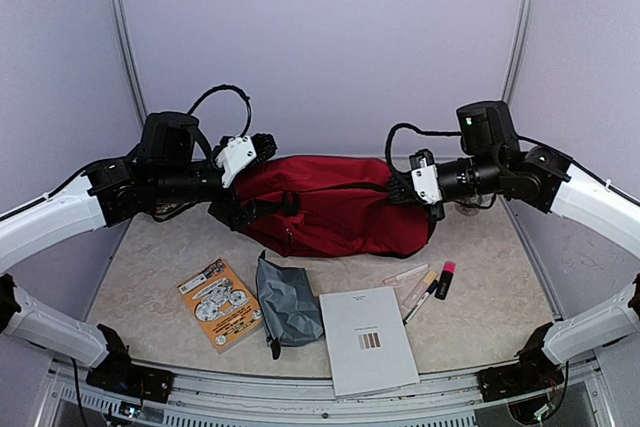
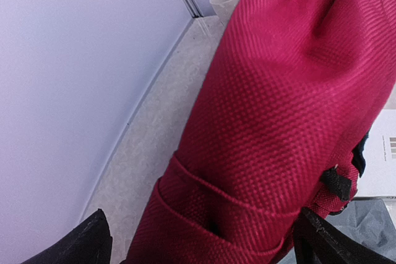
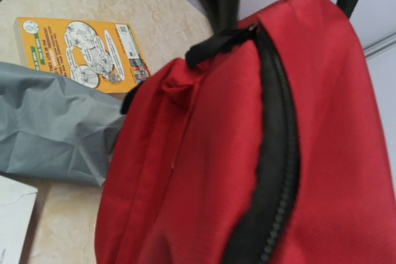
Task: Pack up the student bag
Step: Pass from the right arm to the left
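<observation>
Dark-red student bag (image 1: pixel 340 217) with black zipper (image 3: pixel 278 153), grey-blue pouch (image 1: pixel 285 302), orange illustrated booklet (image 1: pixel 218 304), white notebook (image 1: pixel 368 342), pink-capped marker (image 1: pixel 445 280).

I can read no word or number anywhere. The orange cartoon-covered paper booklet (image 3: pixel 80 54) carries green strips of pale lettering and a small code square near one corner, all too blurred for me to make out. The white paper booklet (image 1: pixel 368 339) shows a block of brown vertical bars under one tiny printed line, illegible. The dark-red fabric backpack (image 1: pixel 335 205) shows me no legible label.
</observation>
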Available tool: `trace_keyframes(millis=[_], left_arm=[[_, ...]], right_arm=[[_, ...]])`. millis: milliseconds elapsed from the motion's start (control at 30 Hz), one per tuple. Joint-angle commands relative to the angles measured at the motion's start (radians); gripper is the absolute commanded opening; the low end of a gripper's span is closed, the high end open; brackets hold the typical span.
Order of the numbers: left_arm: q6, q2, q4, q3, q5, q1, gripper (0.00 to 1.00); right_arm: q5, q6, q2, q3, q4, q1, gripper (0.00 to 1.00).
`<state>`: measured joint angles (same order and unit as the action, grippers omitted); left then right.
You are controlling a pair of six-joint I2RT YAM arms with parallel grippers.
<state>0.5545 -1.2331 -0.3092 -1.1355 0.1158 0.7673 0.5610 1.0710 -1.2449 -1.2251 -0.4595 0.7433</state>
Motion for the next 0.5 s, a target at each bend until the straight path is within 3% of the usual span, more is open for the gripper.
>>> trace_keyframes(millis=[0,67,100,133,200,267,300,400,467], left_arm=[[0.025,-0.024,-0.036,0.006,0.069,0.003,0.99],[0.023,-0.031,-0.024,0.01,0.09,0.003,0.96],[0.018,-0.037,-0.024,0.003,0.097,0.003,0.89],[0.011,-0.042,-0.03,-0.008,0.111,0.003,0.77],[-0.001,-0.049,-0.039,-0.029,0.153,0.003,0.4],[-0.033,-0.046,-0.015,-0.03,0.179,0.002,0.11],[-0.059,-0.044,0.007,-0.027,0.181,0.0,0.0],[-0.192,-0.053,0.074,-0.036,0.145,-0.003,0.0],[-0.293,-0.069,0.084,-0.062,0.109,-0.007,0.0]], right_arm=[[0.037,0.011,0.04,0.028,0.091,0.009,0.0],[0.037,0.016,0.044,0.046,0.123,0.009,0.0],[0.031,0.014,0.045,0.057,0.145,0.009,0.0],[0.022,0.008,0.045,0.067,0.172,0.01,0.0],[-0.019,-0.029,0.049,0.095,0.265,0.008,0.0],[-0.104,-0.12,0.054,0.134,0.408,0.01,0.15],[-0.177,-0.173,0.053,0.149,0.476,0.009,0.29],[-0.312,-0.388,0.05,0.135,0.585,0.009,0.62],[-0.374,-0.529,0.056,0.091,0.582,0.008,0.74]])
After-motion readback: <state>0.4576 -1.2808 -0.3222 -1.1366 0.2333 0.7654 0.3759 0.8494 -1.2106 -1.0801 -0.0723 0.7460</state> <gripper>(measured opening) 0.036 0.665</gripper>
